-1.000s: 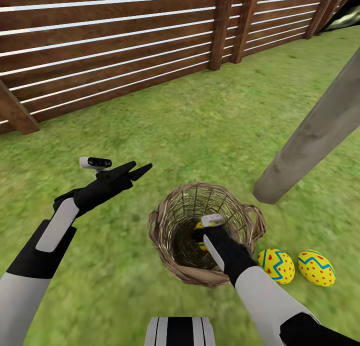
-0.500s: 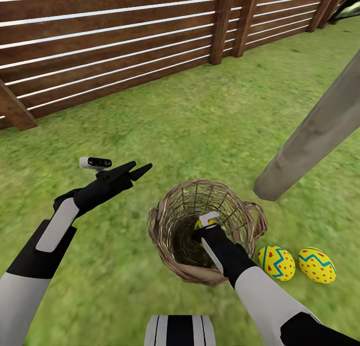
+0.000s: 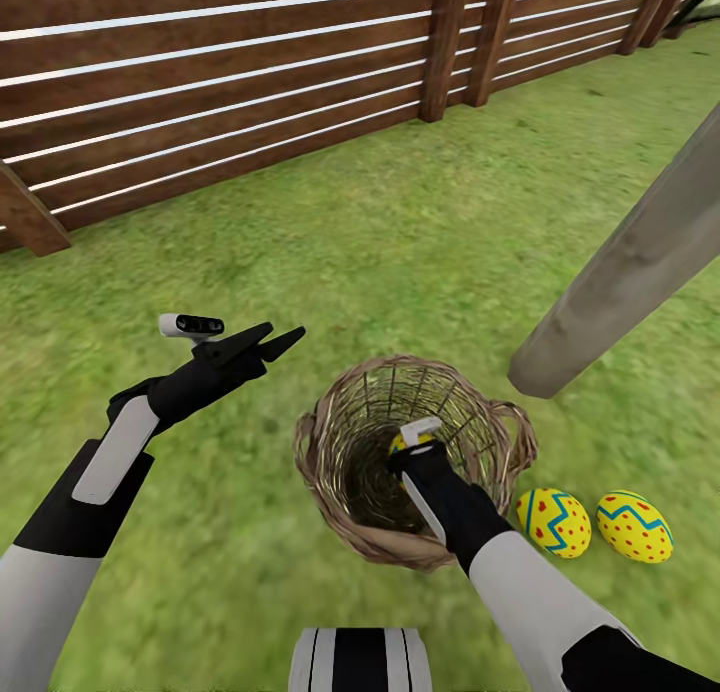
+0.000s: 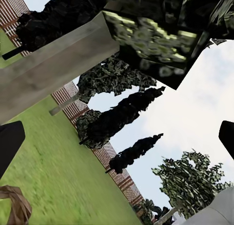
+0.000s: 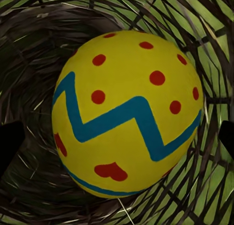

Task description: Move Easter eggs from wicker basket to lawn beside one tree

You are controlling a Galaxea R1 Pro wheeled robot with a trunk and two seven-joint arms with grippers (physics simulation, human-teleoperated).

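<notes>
Grass runs from the brown slat fence (image 3: 230,92) down to where I stand, and going from left to right my left tool (image 3: 268,344) comes first: it hangs over the lawn (image 3: 380,242) beside the wicker basket (image 3: 330,492), jaws spread wide and holding nothing. Next is the basket itself, upright on the grass, with my right tool (image 3: 412,442) reached down inside it. From the right wrist camera the last egg (image 5: 127,112) sits square between my two fingertips (image 5: 9,144), which stand apart at either side of it, so I judge that tool parted and not yet gripping. Just right of the basket lie the other two eggs (image 3: 554,522), side by side on the grass near the foot of the pale tree trunk (image 3: 620,272). So the step in hand is fetching the third egg. What it calls for next, I think, is to settle a little lower, close on the egg across its middle, lift it past the braided rim, and set it by its fellows at the trunk.
</notes>
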